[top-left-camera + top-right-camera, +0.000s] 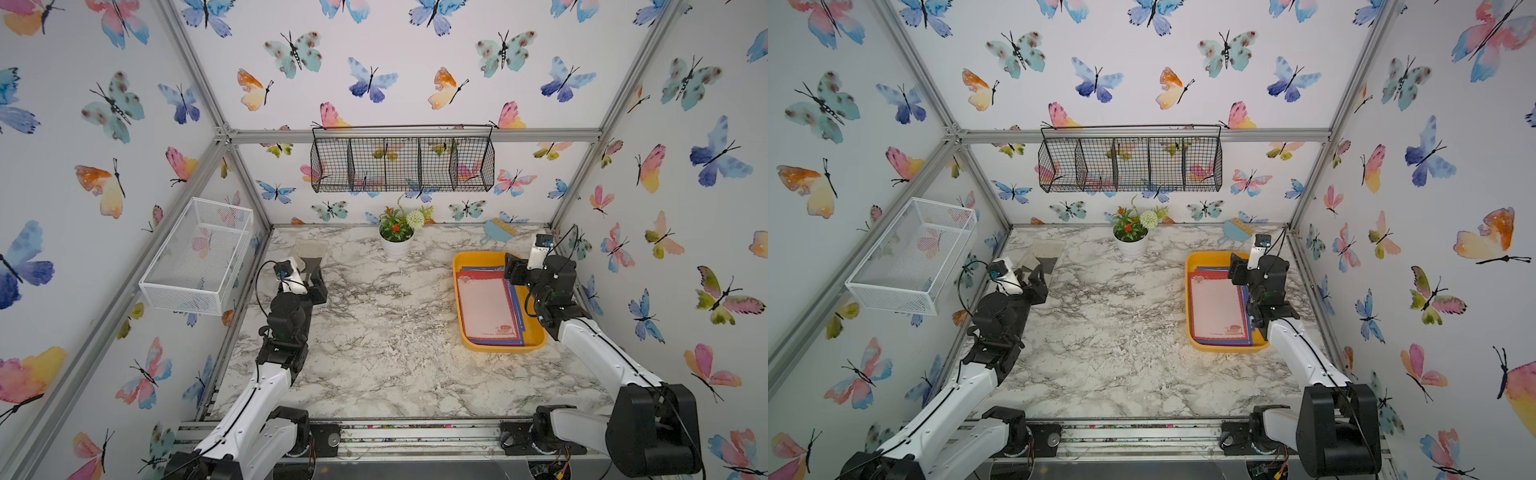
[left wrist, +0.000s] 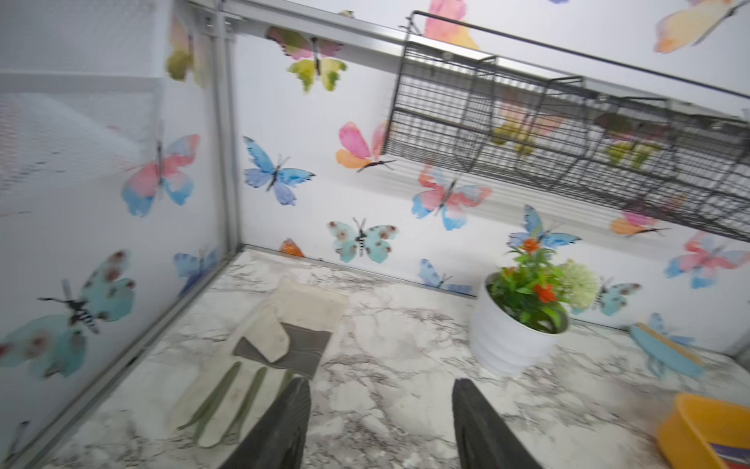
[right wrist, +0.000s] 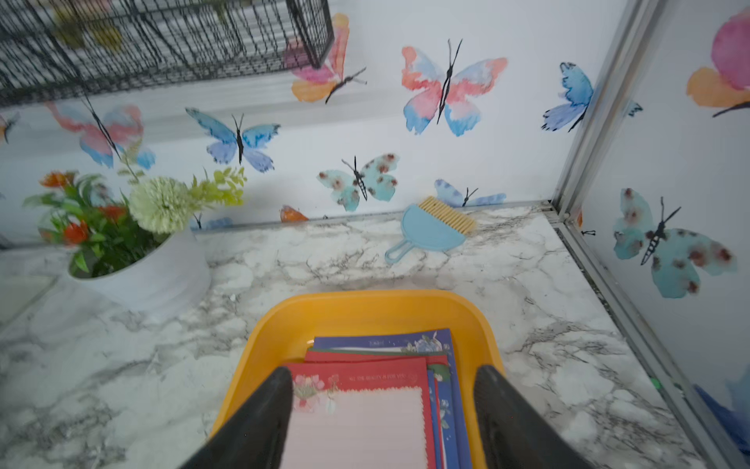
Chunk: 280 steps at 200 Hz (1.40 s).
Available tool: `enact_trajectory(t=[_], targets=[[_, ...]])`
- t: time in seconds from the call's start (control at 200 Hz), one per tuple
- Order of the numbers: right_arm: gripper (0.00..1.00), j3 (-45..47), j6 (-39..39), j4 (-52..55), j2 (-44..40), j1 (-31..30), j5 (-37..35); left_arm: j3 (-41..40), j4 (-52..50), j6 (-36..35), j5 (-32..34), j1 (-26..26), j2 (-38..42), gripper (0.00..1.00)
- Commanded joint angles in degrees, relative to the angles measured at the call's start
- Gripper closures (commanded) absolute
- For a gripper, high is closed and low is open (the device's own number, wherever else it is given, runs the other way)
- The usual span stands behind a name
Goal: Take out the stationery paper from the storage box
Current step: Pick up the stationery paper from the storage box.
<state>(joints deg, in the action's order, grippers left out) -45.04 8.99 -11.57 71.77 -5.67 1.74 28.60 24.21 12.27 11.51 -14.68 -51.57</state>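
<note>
Stationery paper lies flat in a pile inside the yellow box and fills most of it. The top sheet has a red edge and a pale pink middle. Sheets with blue edges peek out from under it. The yellow box sits on the marble table, on the right side, close to the right wall. A small blue brush lies behind the box, near the back wall.

The right gripper is over the back end of the stationery paper. Its two black fingers stand apart and hold nothing. The top sheet shows between them. The fingers do not touch the paper.

The left gripper is on the other side of the table, well apart from the box. Its fingers stand apart too, with only bare table between them. A pale work glove lies flat on the table just beside it, near the left wall.

A white pot of flowers stands at the back of the table. A black wire basket hangs on the back wall above it. A white mesh basket hangs on the left wall
</note>
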Motion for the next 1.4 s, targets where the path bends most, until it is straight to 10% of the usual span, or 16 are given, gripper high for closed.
enact_trajectory(t=[0.0,0.25,1.396], targets=[[0.39,-4.64,3.84,21.88,3.29,0.09,7.98,7.62,-17.98,4.47,-1.53,-12.12,-1.83,0.45],[0.53,-7.18,4.10,25.18,8.13,0.13,9.53,21.36,-26.81,11.68,-14.85,-26.10,-16.39,0.49],[0.55,-8.06,-2.15,21.61,16.25,5.63,9.76,37.89,-18.62,26.25,-30.32,-27.42,-47.61,0.59]])
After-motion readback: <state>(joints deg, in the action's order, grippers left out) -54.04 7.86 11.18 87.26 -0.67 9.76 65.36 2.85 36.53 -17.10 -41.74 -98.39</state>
